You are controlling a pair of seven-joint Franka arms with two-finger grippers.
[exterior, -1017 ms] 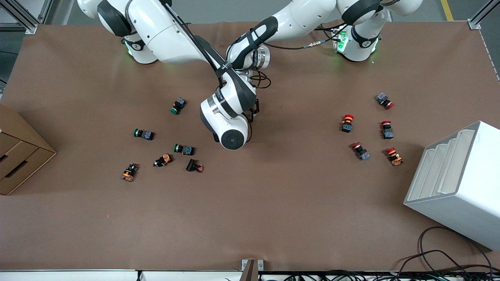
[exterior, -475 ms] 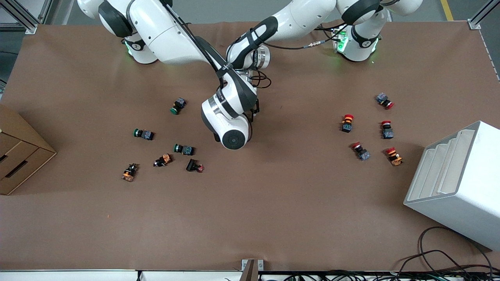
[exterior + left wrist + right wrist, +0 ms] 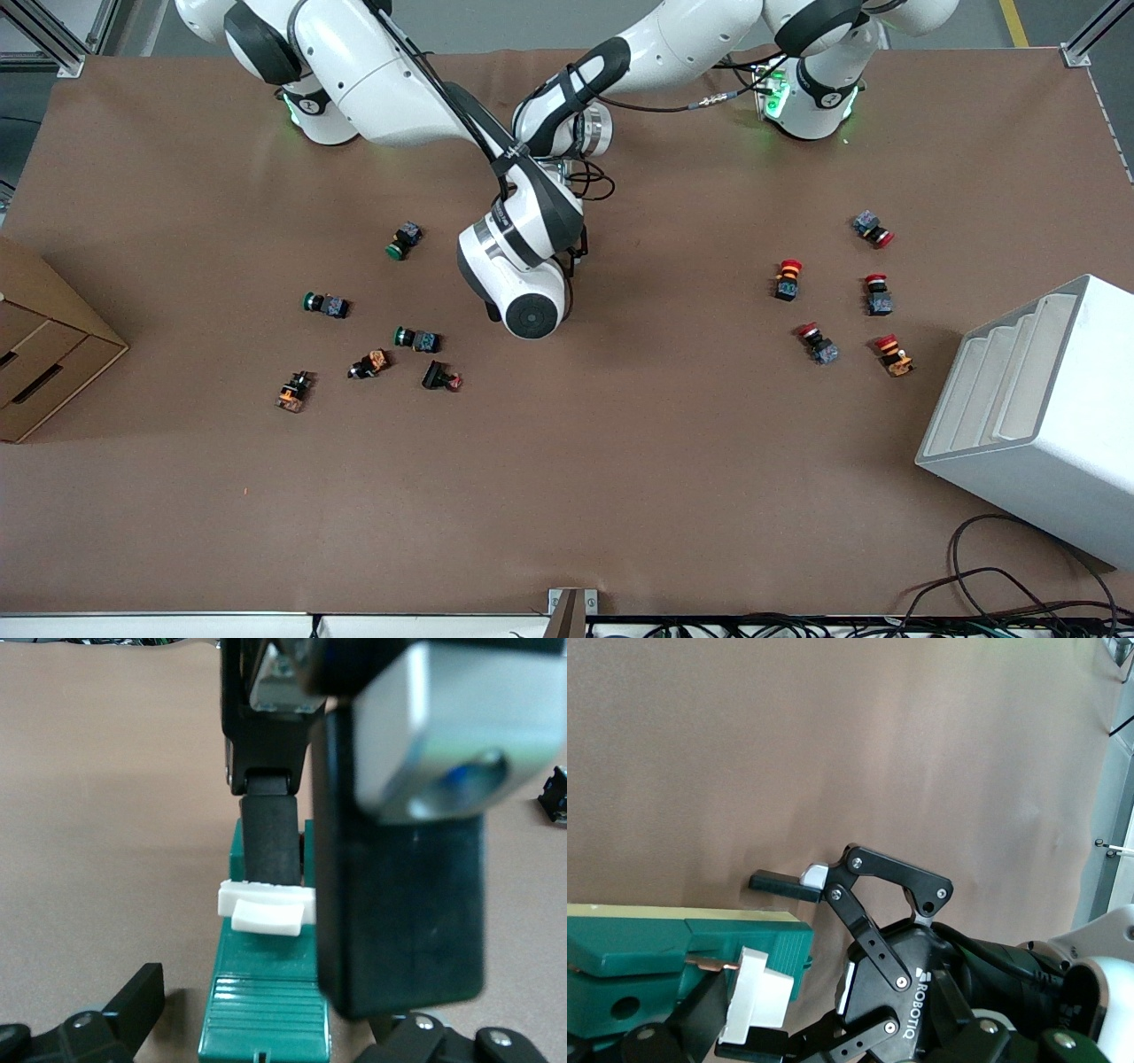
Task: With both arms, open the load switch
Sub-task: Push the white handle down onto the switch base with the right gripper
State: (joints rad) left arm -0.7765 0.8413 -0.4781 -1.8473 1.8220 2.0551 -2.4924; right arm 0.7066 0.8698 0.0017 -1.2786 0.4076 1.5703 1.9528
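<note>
The load switch (image 3: 266, 992), a dark-green block, lies on the brown table near its middle; in the front view the right arm's wrist (image 3: 523, 275) hides it. Its white tab (image 3: 264, 908) stands out from the green body (image 3: 673, 943), and a copper strip shows beside the tab (image 3: 755, 997). My right gripper (image 3: 735, 1028) is open, with one black finger (image 3: 268, 846) close to that tab. My left gripper (image 3: 266, 1036) is open and straddles the block's ribbed end. One of its fingers (image 3: 780, 882) stays clear of the block's side.
Green-capped push buttons (image 3: 404, 240) and other small parts (image 3: 441, 377) lie toward the right arm's end. Red-capped buttons (image 3: 787, 279) lie toward the left arm's end, near a white slotted rack (image 3: 1036, 416). A cardboard box (image 3: 44, 354) sits at the table's edge and cables (image 3: 1019, 594) along the front edge.
The right arm's wrist has crept a little toward the left arm's end of the table. Nothing else on the table has moved.
</note>
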